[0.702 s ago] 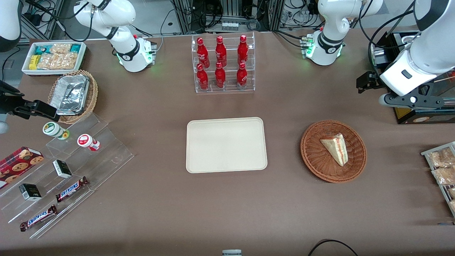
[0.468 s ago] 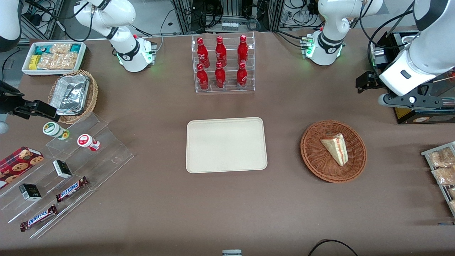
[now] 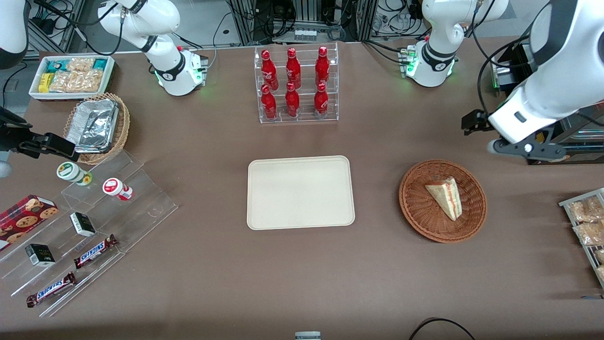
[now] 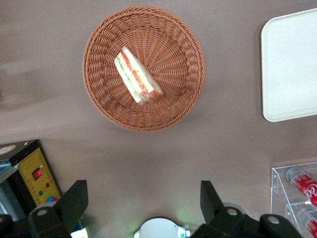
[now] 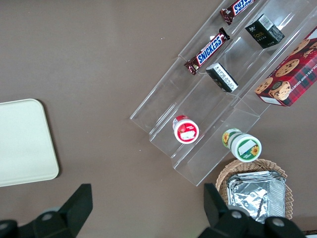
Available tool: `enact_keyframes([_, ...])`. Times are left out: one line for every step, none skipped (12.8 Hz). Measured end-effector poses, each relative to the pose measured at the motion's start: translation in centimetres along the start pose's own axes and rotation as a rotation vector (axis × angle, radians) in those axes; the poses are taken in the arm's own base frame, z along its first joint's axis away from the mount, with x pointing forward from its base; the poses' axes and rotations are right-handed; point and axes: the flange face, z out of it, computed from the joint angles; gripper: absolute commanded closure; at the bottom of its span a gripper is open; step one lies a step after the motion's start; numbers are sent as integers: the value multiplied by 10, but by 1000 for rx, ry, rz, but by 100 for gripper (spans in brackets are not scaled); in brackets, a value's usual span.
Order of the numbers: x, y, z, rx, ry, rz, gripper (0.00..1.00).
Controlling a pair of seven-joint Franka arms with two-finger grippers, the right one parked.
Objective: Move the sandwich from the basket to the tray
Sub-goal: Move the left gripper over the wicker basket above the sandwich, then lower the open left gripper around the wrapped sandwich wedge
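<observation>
- The sandwich, a pale triangular wedge in clear wrap with red and green stripes along 1 edge, lies inside the round reddish-brown wicker basket.
- The basket sits on the brown table, well apart from the flat cream tray, toward the working arm's end.
- The gripper hangs in the air, farther from the front camera than the basket (not over it).
- Its 2 fingers are spread wide and hold nothing.
- 6 red bottles stand in a clear rack, farther from the front camera than the tray.
</observation>
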Motion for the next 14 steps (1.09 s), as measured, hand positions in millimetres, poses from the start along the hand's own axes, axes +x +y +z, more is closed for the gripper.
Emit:
enact_keyframes([6,0,19,0,5,1,0])
enact_keyframes([10,-1,39,-1,12,-1,0])
enact_keyframes([14,-3,58,-3,17,-5,0])
enact_keyframes([17,-6,74,-5,25,-11,0])
enact_keyframes([19,-9,88,-6,37,-15,0])
enact_keyframes([22,-10,101,-7,56,-16,0])
enact_keyframes([24,-10,116,-8,75,-17,0])
enact_keyframes([25,-14,130,-10,87,-23,0])
enact_keyframes([26,-20,143,-13,93,-35,0])
enact_keyframes([26,-27,154,-16,99,-45,0])
enact_keyframes([27,-30,163,-17,105,-49,0])
enact_keyframes([27,-31,171,-18,113,-50,0])
enact_keyframes([28,-30,178,-19,123,-49,0])
enact_keyframes([28,-30,186,-20,135,-49,0])
